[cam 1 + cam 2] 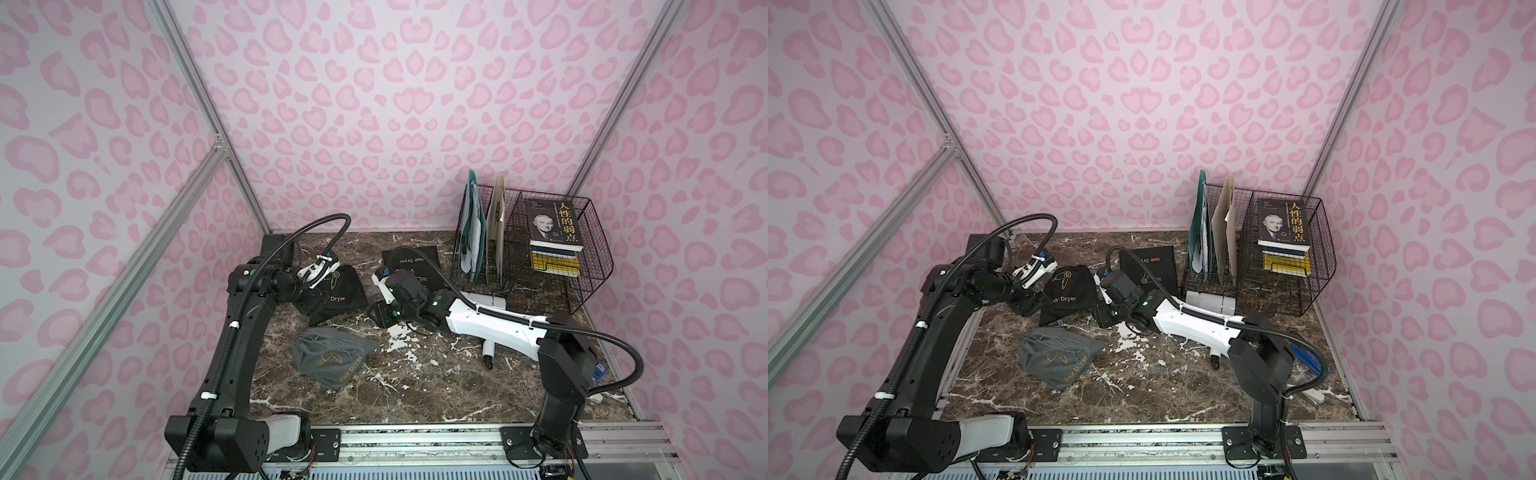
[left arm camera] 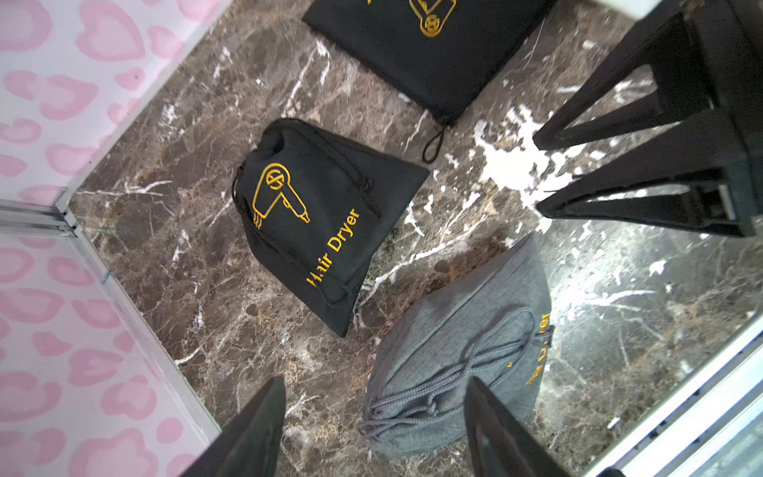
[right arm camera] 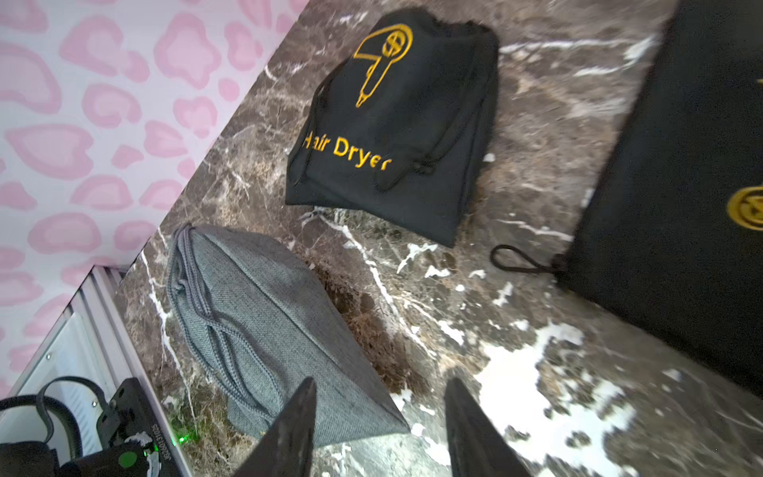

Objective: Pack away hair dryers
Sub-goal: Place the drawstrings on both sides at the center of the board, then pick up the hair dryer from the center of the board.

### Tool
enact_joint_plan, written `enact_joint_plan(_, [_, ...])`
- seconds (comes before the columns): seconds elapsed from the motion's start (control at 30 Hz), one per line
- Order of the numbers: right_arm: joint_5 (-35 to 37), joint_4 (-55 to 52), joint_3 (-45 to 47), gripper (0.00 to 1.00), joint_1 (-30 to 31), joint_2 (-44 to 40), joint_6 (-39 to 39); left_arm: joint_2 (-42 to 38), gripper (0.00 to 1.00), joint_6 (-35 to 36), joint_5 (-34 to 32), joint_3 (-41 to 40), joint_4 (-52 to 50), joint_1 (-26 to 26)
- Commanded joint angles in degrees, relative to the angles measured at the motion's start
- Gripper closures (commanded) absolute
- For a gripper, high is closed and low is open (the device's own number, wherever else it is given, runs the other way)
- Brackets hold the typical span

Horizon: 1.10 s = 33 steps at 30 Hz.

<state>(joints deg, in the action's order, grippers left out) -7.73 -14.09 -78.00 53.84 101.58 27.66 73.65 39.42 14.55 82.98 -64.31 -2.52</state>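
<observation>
Both grippers are open & empty. In the left wrist view the left gripper (image 2: 375,382) has its fingers spread wide w/ nothing btwn them, hovering over the grey bag (image 2: 454,355). The right gripper (image 3: 380,382) looks much the same in its own wrist view: jaws apart, nothing held, above the table (image 3: 516,330) near that bag's corner.

The white dryer (image 1: 1210,300) lies on the table under the right forearm, just beside the wire basket (image 1: 1320,257). Its handle & cord stub poke out on the near side. No teal dryers in view. The black bag (image 1: 338,293) and the grey bag both bulge w/ cords drawn, so prob. they're inside, but can't confirm. The flat black pouch (image 1: 409,262) lies flat & looks empty.

Next job is likely white dryer into flat black pouch. To do it well:
- Right gripper takes the dryer by the handle, close to the barrel, so it doesn't swing.
- Left gripper pinches one layer only at the pouch mouth (seems to be the end w/ the cord loop) & lifts it open.
- Feed barrel first, cord last, then pull the drawstring.

Writing: gold "Hair Dryer" + dryer logo on the black bag, grey bag & flat black pouch. The book (image 1: 550,224) in the basket reads "人性的弱点", w/ a man's portrait on the cover. Smaller print is too small to read.
</observation>
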Motion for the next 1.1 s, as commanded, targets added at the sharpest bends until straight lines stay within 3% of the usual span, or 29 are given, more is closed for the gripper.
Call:
enact_joint_plan(0.0, [8.53,-2.11,4.57,0.48,-1.07,-4.55,4.69,-1.08,0.25,-4.27,6.20,3.24,-2.13,-0.08])
enact_joint_plan(0.07, [14.08,-6.70,7.56,0.37,-2.41,-8.04,9.41,-1.64,0.24,-6.65,9.24,4.33,-1.96,-0.11])
enact_joint_plan(0.2, [21.22,-12.96,15.08,0.35,-4.07,-15.03,18.70,-1.93,0.23,-9.49,14.01,4.50,-0.90,-0.61])
enact_joint_plan(0.23, [22.41,-14.11,16.88,0.26,-4.49,-16.41,21.18,-1.86,0.23,-9.90,14.51,4.24,-0.39,-0.86])
enact_joint_plan(0.43, [29.34,-22.19,24.83,0.24,-6.87,-23.87,35.42,-0.14,0.23,-12.04,16.85,2.68,2.90,-2.43])
enact_joint_plan(0.47, [30.71,-23.07,25.83,0.05,-6.87,-24.76,37.30,0.13,0.23,-12.15,17.37,2.49,3.27,-2.77])
enact_joint_plan(0.57, [32.83,-25.31,28.76,0.02,-7.70,-26.77,43.39,0.67,0.22,-12.17,17.45,1.64,4.94,-4.16])
enact_joint_plan(0.77, [30.26,-22.56,35.03,0.03,-13.93,-29.24,43.82,1.92,0.22,-11.47,17.19,0.78,7.20,-6.15])
enact_joint_plan(1.07, [27.91,-18.15,37.08,0.07,-20.66,-29.18,35.45,2.91,0.22,-10.40,17.08,-2.21,7.63,-7.06])
